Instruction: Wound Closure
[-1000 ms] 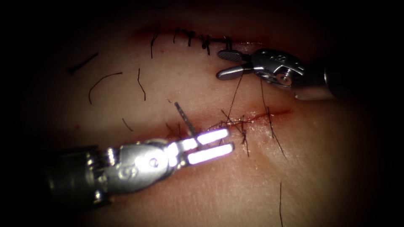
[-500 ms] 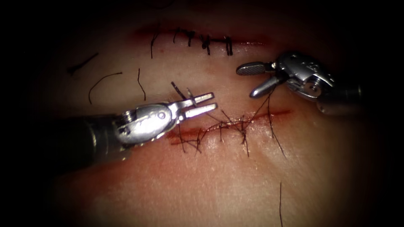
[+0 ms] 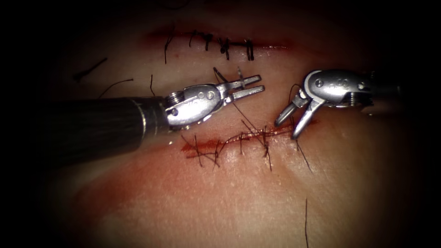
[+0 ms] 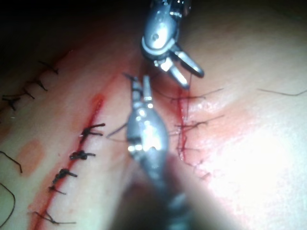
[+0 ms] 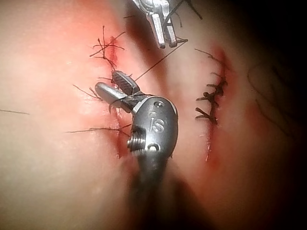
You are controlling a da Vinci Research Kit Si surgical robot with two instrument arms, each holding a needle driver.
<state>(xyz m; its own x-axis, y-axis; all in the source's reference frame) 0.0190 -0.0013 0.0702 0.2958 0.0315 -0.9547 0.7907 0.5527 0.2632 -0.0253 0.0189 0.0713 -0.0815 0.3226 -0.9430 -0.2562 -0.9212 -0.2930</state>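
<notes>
The tissue [image 3: 229, 202] has two cuts. The one toward its far edge [image 3: 220, 46] is already stitched with dark thread. The nearer cut [image 3: 239, 138] has stitches along most of it and red fluid [image 3: 190, 149] at its left end.

The left tool [image 3: 262, 82] reaches in over the strip of tissue between the two cuts. Its jaws are pressed together on the needle [image 3: 218, 73], gripping it roughly mid-curve as far as I can tell, with both ends poking out on the far side of the jaws. The needle is up in the air, not in the tissue.

The right tool [image 3: 285, 130] points down at the right end of the nearer cut. Its jaws are spread and holding nothing, though some thread is draped around their base.

The thread [image 3: 241, 115] runs from the left tool's jaws down to the stitches in the nearer cut. A few loose cut ends of thread [image 3: 115, 85] lie toward the tissue's far left.
</notes>
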